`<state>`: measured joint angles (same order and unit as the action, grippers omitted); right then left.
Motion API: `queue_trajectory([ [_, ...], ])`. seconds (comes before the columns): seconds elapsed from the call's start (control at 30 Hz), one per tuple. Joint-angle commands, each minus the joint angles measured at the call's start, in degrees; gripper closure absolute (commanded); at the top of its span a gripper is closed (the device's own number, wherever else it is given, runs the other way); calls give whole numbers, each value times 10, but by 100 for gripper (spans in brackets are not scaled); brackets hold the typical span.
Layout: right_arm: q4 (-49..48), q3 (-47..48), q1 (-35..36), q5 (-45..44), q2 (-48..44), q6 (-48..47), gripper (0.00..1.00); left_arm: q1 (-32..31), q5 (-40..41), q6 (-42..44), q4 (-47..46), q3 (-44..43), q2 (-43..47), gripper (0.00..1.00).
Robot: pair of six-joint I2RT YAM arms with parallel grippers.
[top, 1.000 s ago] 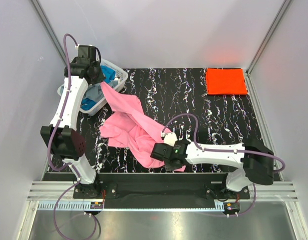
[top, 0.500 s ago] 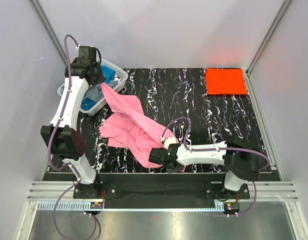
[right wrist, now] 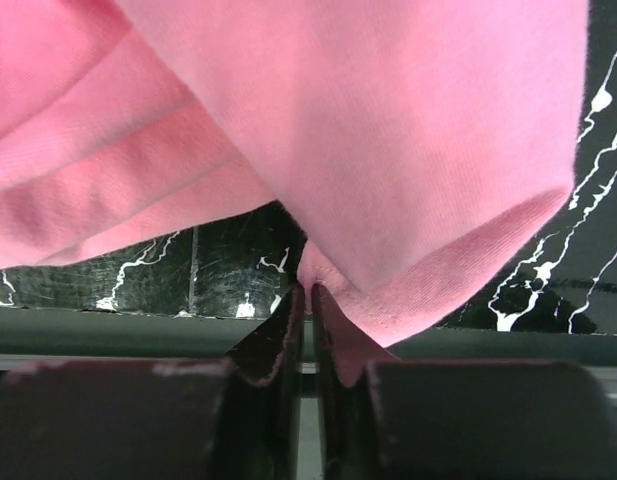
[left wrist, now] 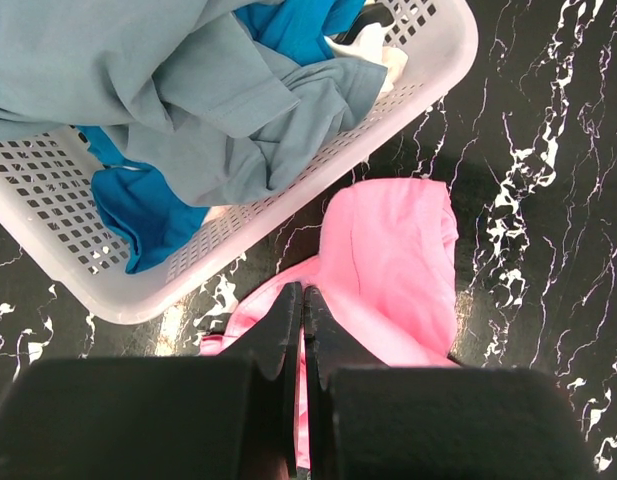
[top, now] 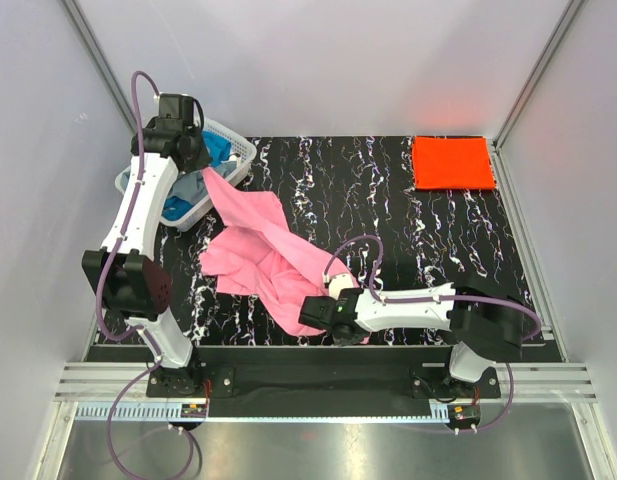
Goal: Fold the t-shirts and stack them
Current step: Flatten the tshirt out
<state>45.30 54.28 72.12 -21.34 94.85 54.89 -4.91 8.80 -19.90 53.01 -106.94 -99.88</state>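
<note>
pink t-shirt [right wrist: 388,120], corner in right end effector [right wrist: 308,292]

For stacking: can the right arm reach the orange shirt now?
Probably not yet: the right gripper is shut on the pink shirt; only bare table lies between it and the orange shirt.

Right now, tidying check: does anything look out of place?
The pink t-shirt lies crumpled diagonally across the table, one end held up beside the white basket by the left pincer, unlike the folded orange-red t-shirt in the far right corner.
</note>
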Motion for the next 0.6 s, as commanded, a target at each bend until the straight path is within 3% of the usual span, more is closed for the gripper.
queue_trajectory([
  [0.0, 19, -18, -4, -18, 5, 26, 89, 3, -5, 8, -27, 1, 21, 100],
  [0.07, 43, -2, -5, -31, -6, 33, 100, 4, -6, 8, -26, 0, 27, 100],
  [0.23, 164, 86, -6, -78, -84, 34, 100, 3, -40, -9, -21, -17, 59, 100],
  [0.4, 304, 302, -40, -187, -158, 16, 100, 3, -112, -76, -65, -36, 131, 100],
  [0.57, 263, 496, -89, -337, -220, -158, 100, 4, -185, -207, -173, -32, 237, 100],
])
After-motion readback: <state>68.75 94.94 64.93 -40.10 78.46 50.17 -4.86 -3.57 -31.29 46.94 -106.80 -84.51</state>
